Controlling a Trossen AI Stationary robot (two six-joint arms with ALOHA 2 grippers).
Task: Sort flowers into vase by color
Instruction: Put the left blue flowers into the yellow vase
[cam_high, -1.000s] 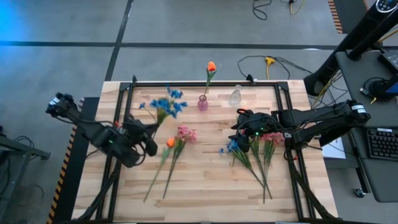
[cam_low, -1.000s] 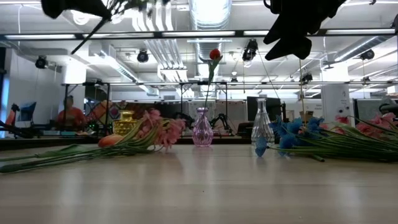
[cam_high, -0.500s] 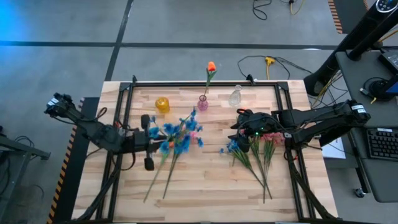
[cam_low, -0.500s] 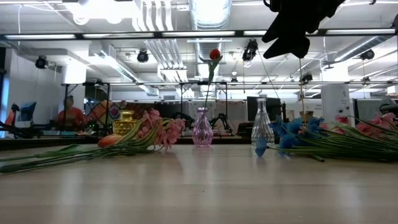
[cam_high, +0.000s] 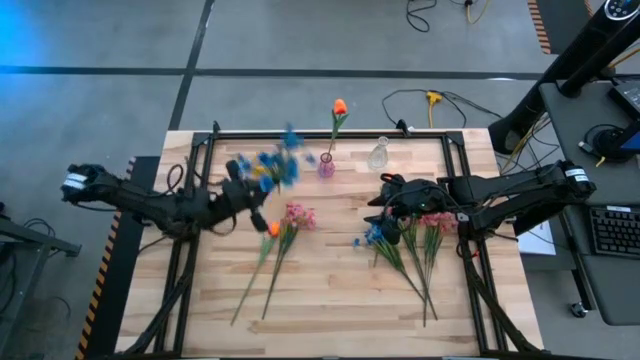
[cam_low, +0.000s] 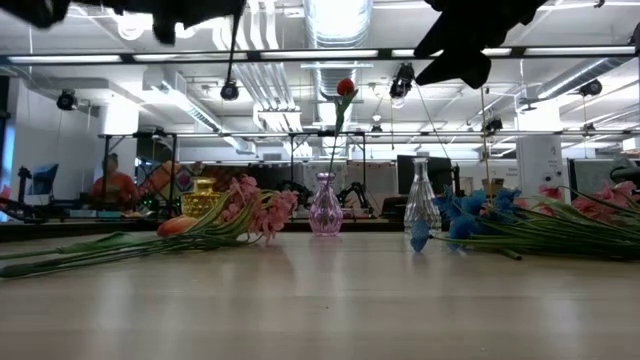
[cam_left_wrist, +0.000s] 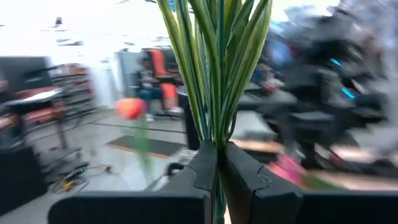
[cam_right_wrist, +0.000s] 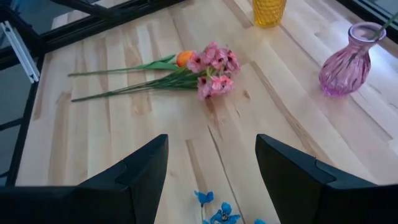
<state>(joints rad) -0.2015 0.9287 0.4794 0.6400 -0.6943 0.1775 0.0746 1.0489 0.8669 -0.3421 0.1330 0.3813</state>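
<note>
My left gripper (cam_high: 240, 195) is shut on a blue flower (cam_high: 272, 165), held high over the table's far left part; its green stems (cam_left_wrist: 217, 74) rise between the fingers. My right gripper (cam_high: 385, 207) (cam_right_wrist: 211, 180) hangs open above the table, right of centre, with nothing between its fingers. A pink vase (cam_high: 326, 165) at the far edge holds an orange flower (cam_high: 339, 106). Beside it stands a clear vase (cam_high: 378, 155). The yellow vase (cam_right_wrist: 268, 9) shows in the right wrist view. A pink and an orange flower (cam_high: 285, 225) lie flat at centre left. My left gripper pinches the bundle of green stems (cam_left_wrist: 217, 140) between its two fingers (cam_left_wrist: 202, 171). The fingers come about level from the table's left and lie across the stems. The flower stands nearly upright, blooms up, lifted clear of the table, with a stem end (cam_low: 232, 55) hanging below.
A pile of blue (cam_high: 374, 236) and pink flowers (cam_high: 436, 222) lies under and beside my right gripper, stems toward the near edge. A black frame (cam_high: 330, 134) runs along the table's edges. Bare wood lies at the near centre.
My left gripper has swung with the blue flower, first toward the table's right, then back toward the far edge, turning as it went. The flower, earlier slanting, now stands nearly upright. My right gripper has kept still.
</note>
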